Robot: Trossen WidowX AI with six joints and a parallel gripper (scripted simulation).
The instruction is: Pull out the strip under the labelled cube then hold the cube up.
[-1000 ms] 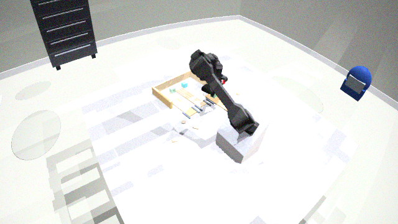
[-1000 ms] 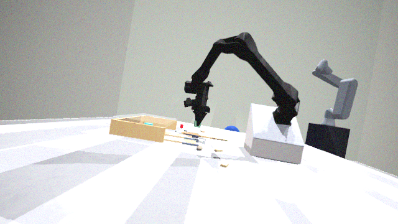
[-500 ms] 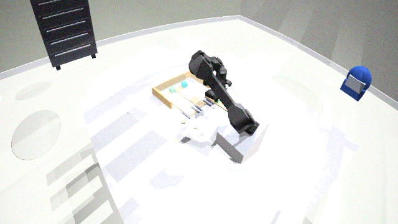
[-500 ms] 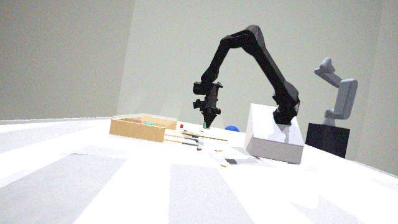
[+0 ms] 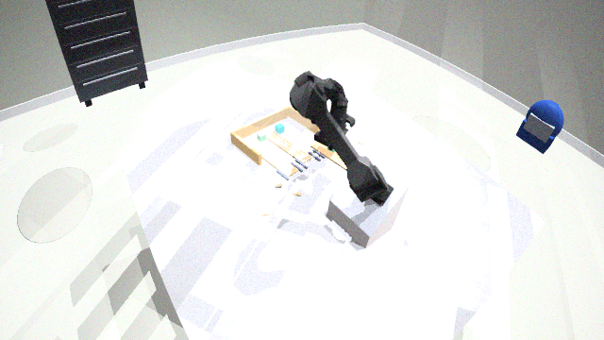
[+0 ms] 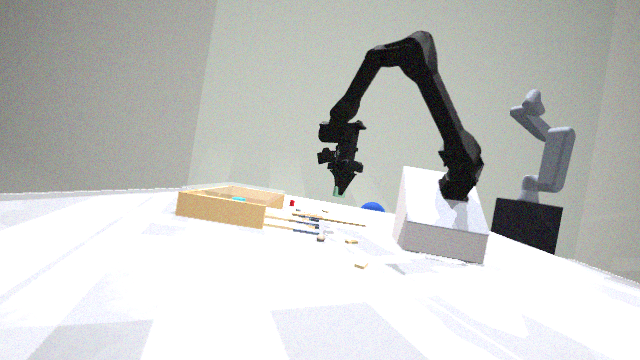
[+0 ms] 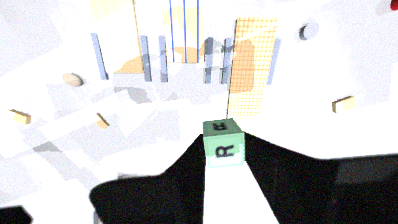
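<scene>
Green cube [image 5: 332, 150] [image 7: 223, 147] is held up above the white table [image 6: 210, 300], pinched between the fingers of the gripper [image 5: 331, 148] [image 6: 339, 191] [image 7: 219, 136], so yeah, the jaws are clamped on it. Its sides are partly covered by the black fingers, and in the top view it's mostly hidden by the arm [image 5: 337, 137] [image 6: 445, 110], just a green speck. The letter R can be read on two faces in the wrist view, turned sideways; any other faces can't be made out.

Below, a strip with an orange grid [image 7: 252, 70] is seen sticking out past the slate bars [image 7: 99, 56] on either side. Blue lines are printed on another strip [image 7: 191, 30], cut off by the top edge of the wrist view. No brand can be read on either.

Farther out, a teal cube [image 5: 279, 127] [image 6: 238, 199] and a pale green one [image 5: 261, 137] are contained in the wooden tray [image 5: 245, 148] [image 6: 220, 209]; in the exterior view only the teal top is shown over the wall. Any letters on those two are too small to tell. A red thing [image 6: 292, 203] [image 7: 395, 4] is cropped at the wrist view's corner, and a dark drawer cabinet [image 5: 101, 57] is cut off at the top view's upper edge.
</scene>
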